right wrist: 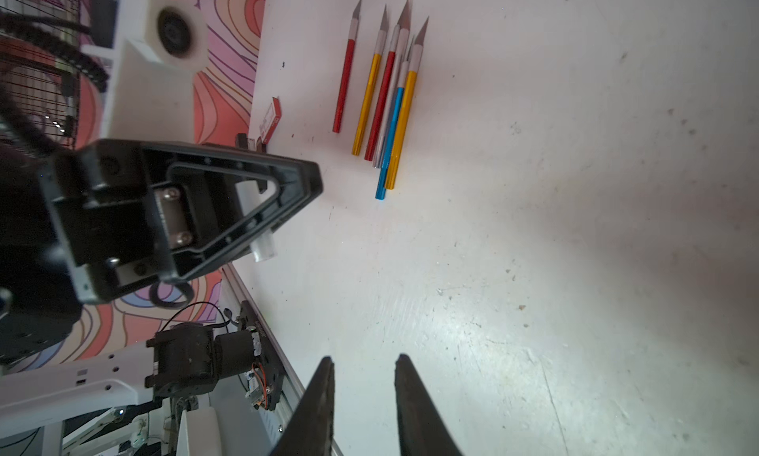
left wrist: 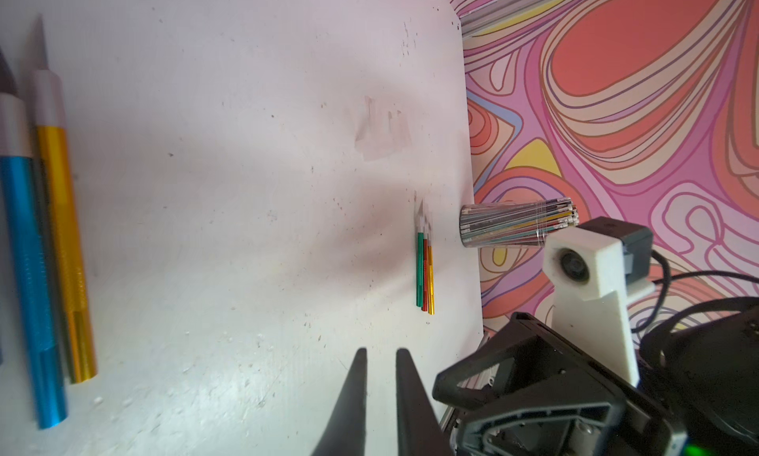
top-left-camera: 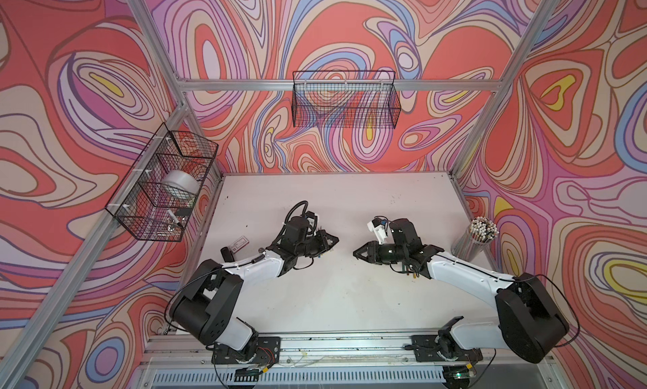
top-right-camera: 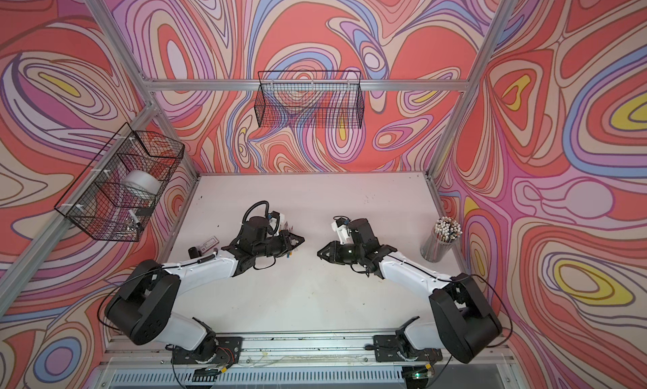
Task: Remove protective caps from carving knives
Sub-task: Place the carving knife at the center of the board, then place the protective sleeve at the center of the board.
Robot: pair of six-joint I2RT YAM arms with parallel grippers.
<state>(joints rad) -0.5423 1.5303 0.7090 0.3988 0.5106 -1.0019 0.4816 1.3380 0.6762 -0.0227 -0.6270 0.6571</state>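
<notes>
Protective cap pinched sideways in closed left end effector, right end effector parted and empty; off-tip grip may let it drop among bare carving knives.

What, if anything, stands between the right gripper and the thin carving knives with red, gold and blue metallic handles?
Nothing visible does: in the right wrist view only bare white table lies between the right gripper and the carving knives. The black left gripper hangs close beside that line, near the handle ends.
</notes>
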